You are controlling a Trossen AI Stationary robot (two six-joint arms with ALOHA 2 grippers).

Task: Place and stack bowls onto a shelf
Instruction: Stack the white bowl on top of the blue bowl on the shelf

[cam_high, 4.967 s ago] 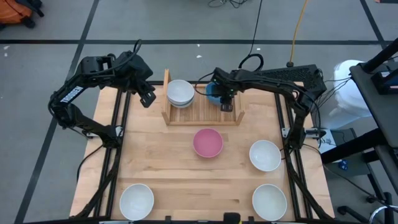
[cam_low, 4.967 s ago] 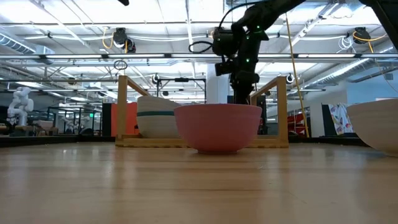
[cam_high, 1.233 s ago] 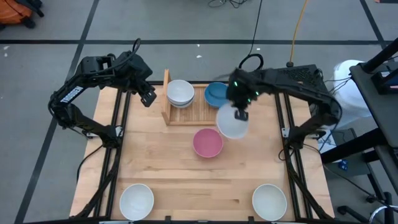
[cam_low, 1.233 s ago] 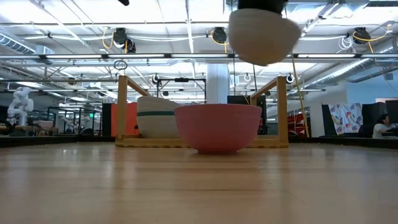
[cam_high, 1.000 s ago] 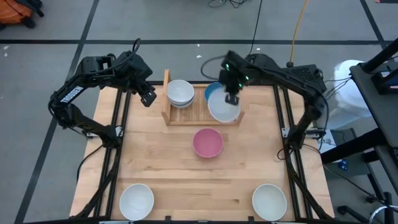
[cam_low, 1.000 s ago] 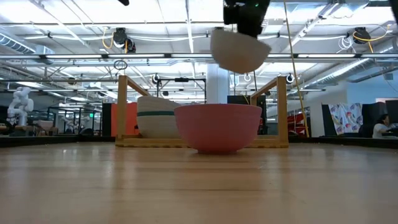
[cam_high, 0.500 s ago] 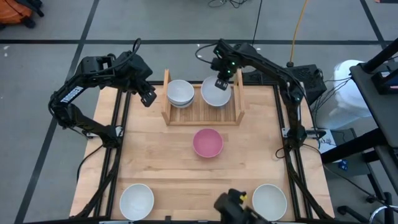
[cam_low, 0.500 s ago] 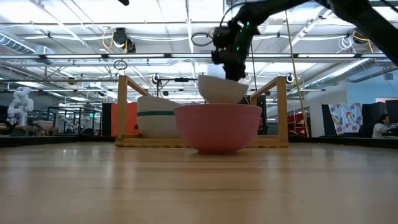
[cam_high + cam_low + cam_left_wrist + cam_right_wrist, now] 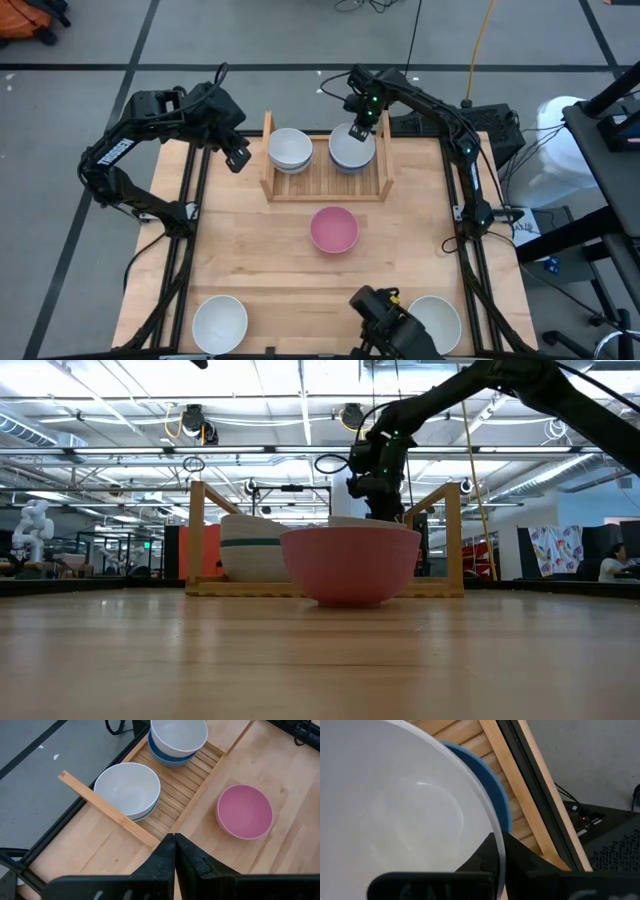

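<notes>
White bowl [image 9: 351,150] nested in blue bowl [image 9: 487,795], shelf [image 9: 322,183] right half, table's far edge; right gripper [image 9: 358,132] clamped on its rim. Stacking step; release comes next. Left gripper [image 9: 237,158] closed, idle.

The left tool [image 9: 174,851], fingers pressed together, hung above the desk [image 9: 280,785]. On the slatted shelf [image 9: 172,805] sat a white bowl [image 9: 178,735] nested in a blue bowl [image 9: 167,759], beside another white-topped stack [image 9: 127,789]. A pink bowl [image 9: 244,811] rested on the desk just beside the shelf.

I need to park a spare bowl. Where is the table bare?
Bare wood lies between the pink bowl and the front white bowls, and left of the pink bowl. The shelf is crowded: both its spots hold stacks.
</notes>
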